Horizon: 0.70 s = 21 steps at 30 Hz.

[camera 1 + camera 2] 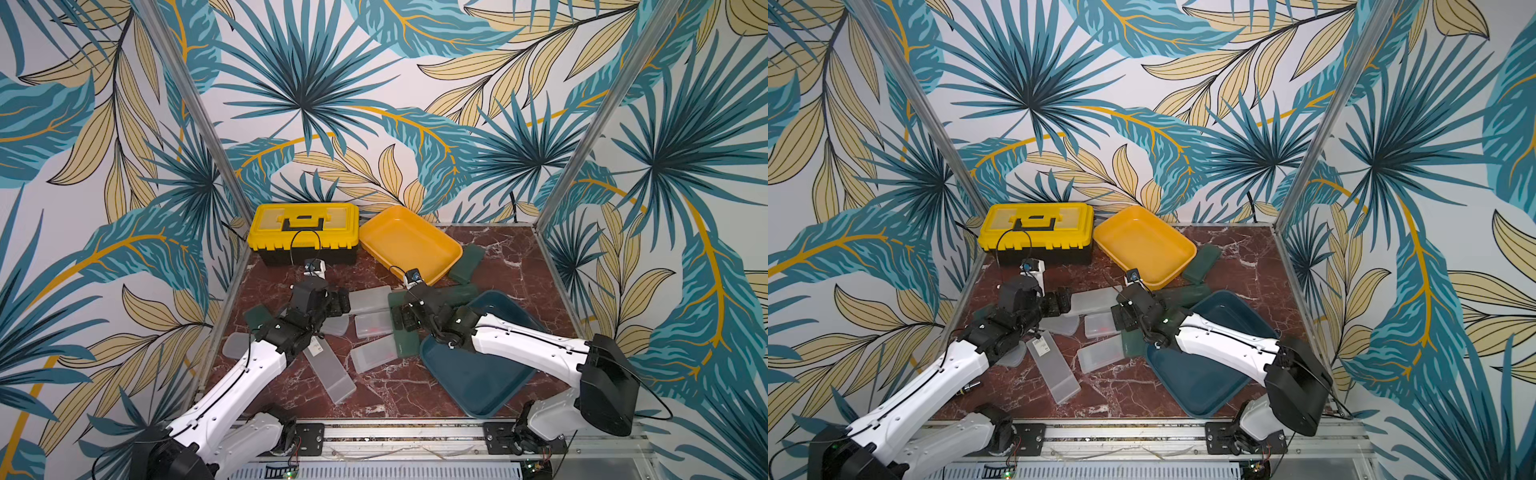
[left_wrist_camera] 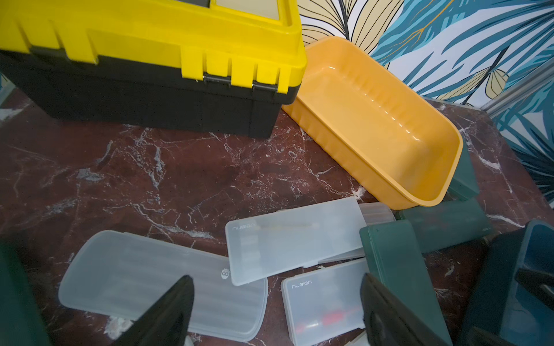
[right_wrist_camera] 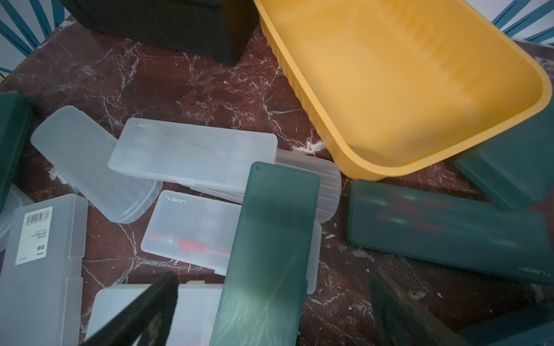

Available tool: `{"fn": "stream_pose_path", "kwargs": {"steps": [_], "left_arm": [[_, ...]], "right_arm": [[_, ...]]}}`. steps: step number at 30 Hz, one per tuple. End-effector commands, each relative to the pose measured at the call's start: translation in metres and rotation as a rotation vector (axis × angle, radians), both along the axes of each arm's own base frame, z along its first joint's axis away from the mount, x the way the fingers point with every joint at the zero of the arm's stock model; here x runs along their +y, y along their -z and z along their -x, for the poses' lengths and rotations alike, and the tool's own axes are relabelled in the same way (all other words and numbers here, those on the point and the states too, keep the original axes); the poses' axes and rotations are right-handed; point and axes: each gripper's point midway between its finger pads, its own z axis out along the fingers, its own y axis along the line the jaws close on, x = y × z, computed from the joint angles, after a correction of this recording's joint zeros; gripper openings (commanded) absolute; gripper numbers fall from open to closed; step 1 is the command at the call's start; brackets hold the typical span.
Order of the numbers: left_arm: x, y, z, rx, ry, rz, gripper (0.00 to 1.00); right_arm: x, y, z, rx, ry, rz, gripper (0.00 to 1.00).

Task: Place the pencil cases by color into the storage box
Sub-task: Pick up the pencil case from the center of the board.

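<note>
Gaping left claw [image 2: 275, 278], right claw [image 3: 274, 272], empty

Top pair high, angled down; wrists close, share orange tray [image 2: 389, 125].

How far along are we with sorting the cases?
Nothing done yet: the yellow tray and blue tray hold no cases that I can see. In hand: nothing; the right gripper is open above a green case, the left gripper open above the frosted cases. To do: every case on the table.
</note>
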Motion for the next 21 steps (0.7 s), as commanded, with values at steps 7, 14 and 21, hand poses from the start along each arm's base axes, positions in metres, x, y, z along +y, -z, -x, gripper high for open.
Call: {"fn": "stream_pose_path", "kwargs": {"steps": [7, 14, 21], "left_arm": [[-0.001, 0.011, 0.002, 0.009, 0.013, 0.134, 0.87], [-0.002, 0.017, -0.004, 0.034, 0.009, 0.124, 0.87], [-0.003, 0.018, -0.008, 0.030, 0.011, 0.119, 0.87]], "right_arm": [[0.002, 0.015, 0.003, 0.079, 0.007, 0.071, 0.99], [0.005, 0.038, 0.006, 0.150, 0.001, 0.117, 0.99], [0.007, 0.055, 0.012, 0.208, -0.018, 0.139, 0.99]]}}
